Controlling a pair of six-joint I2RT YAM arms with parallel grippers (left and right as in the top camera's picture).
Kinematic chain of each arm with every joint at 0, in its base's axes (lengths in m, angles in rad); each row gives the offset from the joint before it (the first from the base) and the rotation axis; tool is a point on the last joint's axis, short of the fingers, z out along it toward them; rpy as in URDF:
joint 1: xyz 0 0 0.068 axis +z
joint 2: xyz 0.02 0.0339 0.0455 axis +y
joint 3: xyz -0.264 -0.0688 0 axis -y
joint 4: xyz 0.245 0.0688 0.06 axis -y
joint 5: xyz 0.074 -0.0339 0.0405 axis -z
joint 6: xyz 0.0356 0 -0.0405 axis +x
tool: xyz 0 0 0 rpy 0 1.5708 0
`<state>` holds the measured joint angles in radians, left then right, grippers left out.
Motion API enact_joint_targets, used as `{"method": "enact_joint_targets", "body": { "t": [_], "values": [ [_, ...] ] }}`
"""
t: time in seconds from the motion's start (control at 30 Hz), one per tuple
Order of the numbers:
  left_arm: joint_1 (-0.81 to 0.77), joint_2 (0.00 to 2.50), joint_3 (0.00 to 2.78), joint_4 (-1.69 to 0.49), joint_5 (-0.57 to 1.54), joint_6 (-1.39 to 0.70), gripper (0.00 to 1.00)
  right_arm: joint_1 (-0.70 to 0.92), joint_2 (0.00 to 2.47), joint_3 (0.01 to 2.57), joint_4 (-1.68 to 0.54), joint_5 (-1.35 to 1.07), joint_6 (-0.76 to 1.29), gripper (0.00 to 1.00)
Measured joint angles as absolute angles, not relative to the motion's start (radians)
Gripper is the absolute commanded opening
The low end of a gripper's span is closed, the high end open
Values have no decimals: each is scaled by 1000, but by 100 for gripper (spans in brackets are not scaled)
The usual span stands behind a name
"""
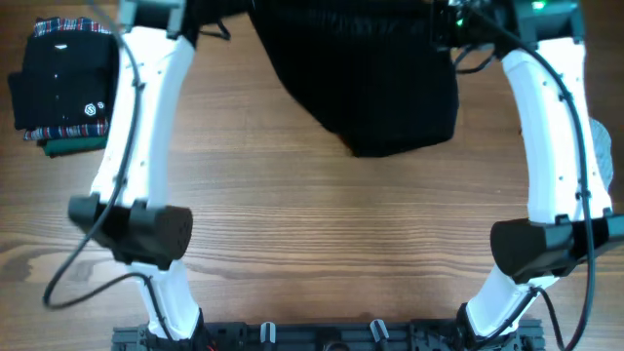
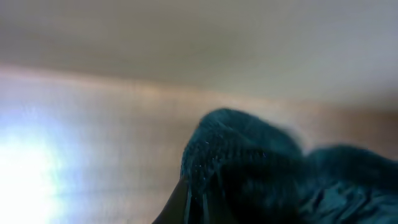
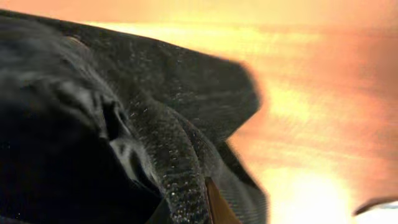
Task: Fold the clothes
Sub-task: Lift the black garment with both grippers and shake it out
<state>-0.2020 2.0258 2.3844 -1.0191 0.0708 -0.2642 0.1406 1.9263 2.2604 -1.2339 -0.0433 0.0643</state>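
The clothes — one big black fuzzy knit piece — hang in the air over the far edge of the wooden table, between the two arms. A rounded lobe hangs toward the middle, and the rest runs out of the overhead view at the top. The piece looks soft, limp and fairly thick, and is likely light for its size. It will probably sag, stretch and bunch rather than hold a crease, though the fuzzy surface should give the fingers good purchase. Well apart at the far left sits a folded black garment with plaid trim, which is no part of the job. The left gripper is closed, with a hump of knit bunched right at its tips. The right gripper is closed too, and a thick roll of fabric runs into its jaws. Both seem to pinch the cloth. The best holds are probably at an edge or corner, taking one layer only — a grab in the bunched middle would drag several layers at once.
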Motion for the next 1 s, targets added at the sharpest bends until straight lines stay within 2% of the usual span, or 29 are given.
{"method": "enact_joint_targets", "body": {
  "t": [0.33, 0.7, 1.0],
  "values": [
    [-228, 1790, 2491, -1033, -31, -264, 4, 113, 1855, 2523, -1269, -72, 47, 4],
    [-244, 1649, 2492, -1139, -24, -264, 4, 112, 1598, 2563, -1397, -114, 64, 4],
    [-244, 1517, 2492, -1312, -23, -265, 4, 112, 1557, 2563, -1563, -177, 126, 4]
  ]
}}
